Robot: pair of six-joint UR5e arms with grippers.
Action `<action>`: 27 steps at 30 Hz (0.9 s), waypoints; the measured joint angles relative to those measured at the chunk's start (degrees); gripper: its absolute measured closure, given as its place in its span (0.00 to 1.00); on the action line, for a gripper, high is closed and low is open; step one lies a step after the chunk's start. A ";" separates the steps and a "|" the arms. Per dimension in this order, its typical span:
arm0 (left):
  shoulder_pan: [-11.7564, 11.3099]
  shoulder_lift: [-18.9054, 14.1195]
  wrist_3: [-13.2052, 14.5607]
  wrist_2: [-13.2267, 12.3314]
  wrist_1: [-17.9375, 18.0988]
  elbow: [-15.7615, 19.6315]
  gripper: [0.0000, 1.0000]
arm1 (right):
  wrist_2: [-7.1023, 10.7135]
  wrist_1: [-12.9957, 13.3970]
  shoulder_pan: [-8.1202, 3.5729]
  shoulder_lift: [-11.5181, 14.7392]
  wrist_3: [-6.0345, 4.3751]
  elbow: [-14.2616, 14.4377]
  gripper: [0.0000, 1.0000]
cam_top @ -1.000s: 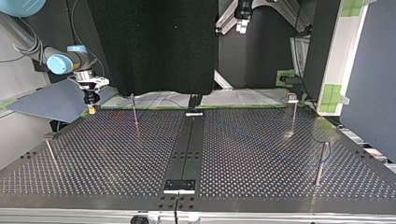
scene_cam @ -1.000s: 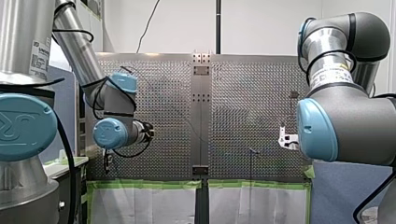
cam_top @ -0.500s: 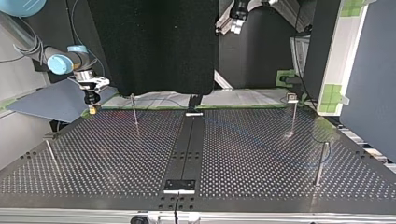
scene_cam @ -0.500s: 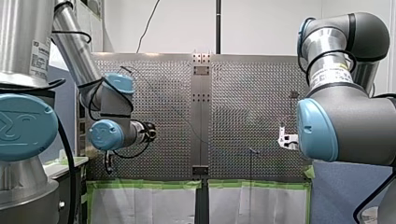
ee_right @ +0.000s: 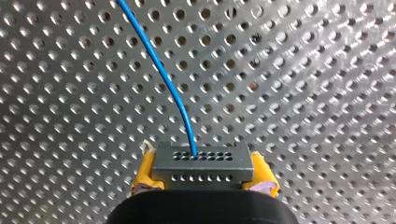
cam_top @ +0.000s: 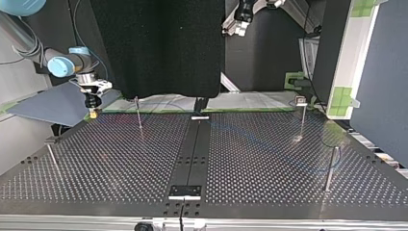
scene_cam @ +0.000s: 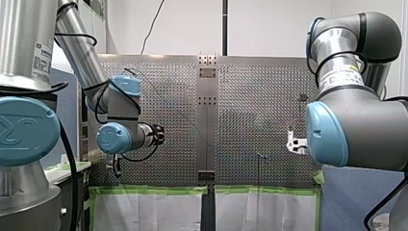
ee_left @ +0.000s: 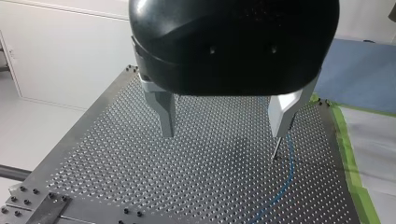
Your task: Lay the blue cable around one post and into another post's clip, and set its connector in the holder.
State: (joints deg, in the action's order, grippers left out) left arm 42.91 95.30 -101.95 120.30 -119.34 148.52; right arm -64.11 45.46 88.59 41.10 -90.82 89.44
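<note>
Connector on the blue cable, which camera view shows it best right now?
The right wrist view: the grey connector sits close up, clamped between my right gripper's yellow pads, the blue cable leaving its face. In the top view it is too small to tell, the front view does not show it, and the left wrist view shows only cable.

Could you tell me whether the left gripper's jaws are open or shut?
Open: in the left wrist view the left gripper holds nothing, its jaws wide apart above the perforated table.
</note>
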 joint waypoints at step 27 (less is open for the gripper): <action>-0.04 0.00 -0.09 0.07 -0.11 0.12 0.00 | -6.83 -4.89 5.53 14.66 -2.98 0.00 1.00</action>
State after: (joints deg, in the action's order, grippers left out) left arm 42.87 95.30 -102.04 120.37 -119.45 148.64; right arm -70.95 40.57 94.12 55.75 -93.79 89.44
